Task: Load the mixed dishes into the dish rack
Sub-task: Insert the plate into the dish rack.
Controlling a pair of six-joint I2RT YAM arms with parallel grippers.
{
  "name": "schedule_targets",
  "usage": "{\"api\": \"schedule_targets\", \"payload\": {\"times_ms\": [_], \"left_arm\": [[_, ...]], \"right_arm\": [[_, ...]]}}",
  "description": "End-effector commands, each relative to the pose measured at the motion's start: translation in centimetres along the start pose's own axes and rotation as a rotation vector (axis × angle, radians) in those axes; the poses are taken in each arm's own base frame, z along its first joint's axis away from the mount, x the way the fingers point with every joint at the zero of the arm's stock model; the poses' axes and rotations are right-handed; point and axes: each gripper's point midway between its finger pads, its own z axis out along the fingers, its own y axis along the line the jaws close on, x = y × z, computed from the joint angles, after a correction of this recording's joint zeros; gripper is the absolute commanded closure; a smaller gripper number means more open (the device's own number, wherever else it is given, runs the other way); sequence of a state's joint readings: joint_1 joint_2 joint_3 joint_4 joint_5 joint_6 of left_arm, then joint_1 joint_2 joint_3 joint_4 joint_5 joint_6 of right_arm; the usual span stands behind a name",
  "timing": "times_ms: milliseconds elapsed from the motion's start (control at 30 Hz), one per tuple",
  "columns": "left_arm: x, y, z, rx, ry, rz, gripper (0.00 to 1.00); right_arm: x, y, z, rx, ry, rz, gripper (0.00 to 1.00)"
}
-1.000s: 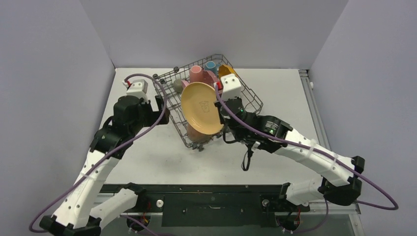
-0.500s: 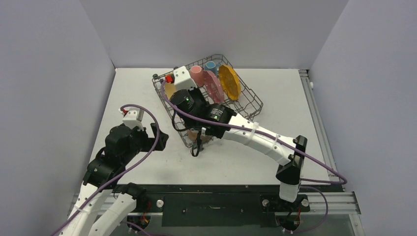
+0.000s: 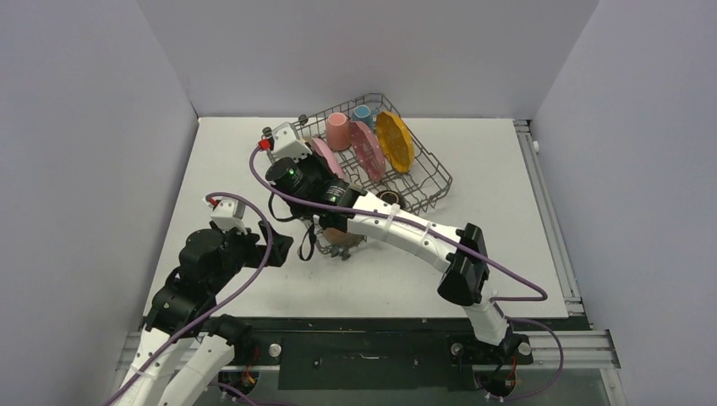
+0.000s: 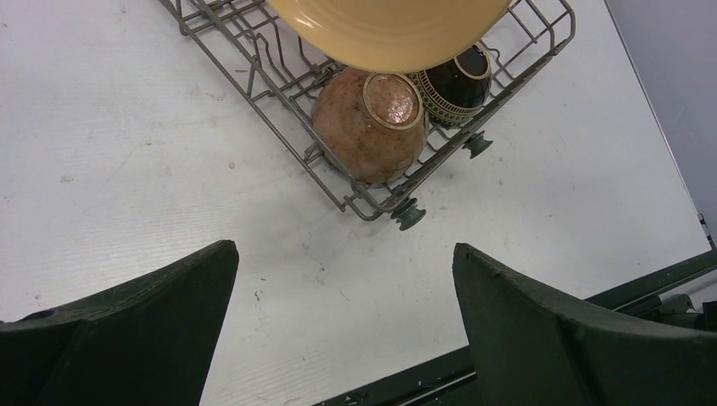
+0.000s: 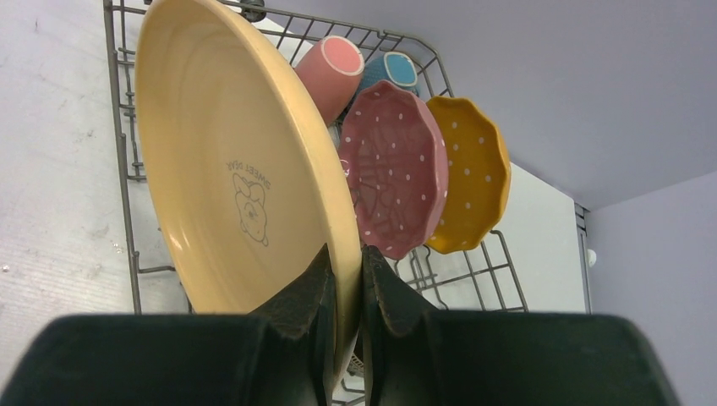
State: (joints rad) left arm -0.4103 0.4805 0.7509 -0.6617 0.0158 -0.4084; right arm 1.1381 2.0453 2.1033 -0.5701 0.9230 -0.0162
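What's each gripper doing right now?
Left gripper: open, holding nothing.
Right gripper: shut on the pale yellow plate, at its rim.

Left end effector [image 4: 342,247] spread wide, right end effector [image 5: 345,258] clamped tight

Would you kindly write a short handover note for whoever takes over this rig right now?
Right claw: shut on the rim of the pale yellow plate, held on edge over the dish rack.
Left claw: open, holding nothing, above the table beside the rack's near corner.
Done: pink dotted plate and orange dotted plate stand in the rack. The pink cup and blue cup are at its far end, the terracotta bowl and dark bowl at its near end.
Left: seat the held plate between tines, then release.
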Motion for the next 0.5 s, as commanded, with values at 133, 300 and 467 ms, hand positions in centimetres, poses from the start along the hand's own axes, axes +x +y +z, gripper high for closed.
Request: {"api": "schedule_targets", "payload": {"times_ms": [133,300,467], "left_arm": [[-1.7,-0.5,-0.2,0.025,-0.085,-0.014,0.04],[-1.9,-0.1,-0.4,0.002,-0.098,-0.021,0.04],[-2.0,0.1,-0.5,-0.009,-0.107,-0.024,0.04]], "right_arm": [[-1.9,0.1,2.3,0.025,-0.036,0.059,1.00],[-1.3,0.8,3.5,0.026,-0.026,0.050,1.00],[-0.8,1.7,4.5,0.013,-0.021,0.054,1.00]]}}
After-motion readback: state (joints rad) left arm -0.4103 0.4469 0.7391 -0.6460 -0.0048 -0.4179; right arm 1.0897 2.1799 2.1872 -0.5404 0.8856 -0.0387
